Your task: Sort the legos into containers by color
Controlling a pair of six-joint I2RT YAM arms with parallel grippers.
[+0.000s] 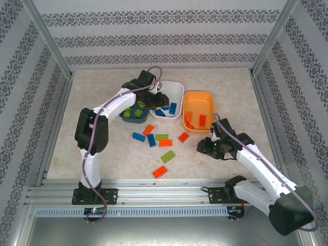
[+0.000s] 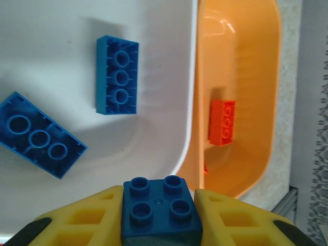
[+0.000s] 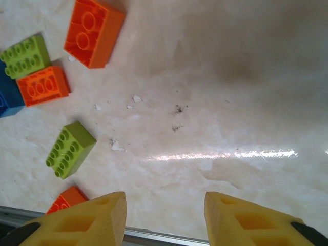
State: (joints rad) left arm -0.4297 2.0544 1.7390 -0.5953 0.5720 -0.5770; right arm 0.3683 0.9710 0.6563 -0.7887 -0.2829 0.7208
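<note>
My left gripper is shut on a small blue lego, its four studs facing the camera. It hangs over the near corner of the white container, where two longer blue legos lie. Beside it, the orange container holds an orange lego. In the top view the left gripper sits over the white container, next to the teal container with green legos. My right gripper is open and empty above bare table, right of an orange lego and a green lego.
Several loose legos lie mid-table between the arms, among them blue, green and orange. The right gripper hovers just below the orange container. A metal rail edges the table's near side.
</note>
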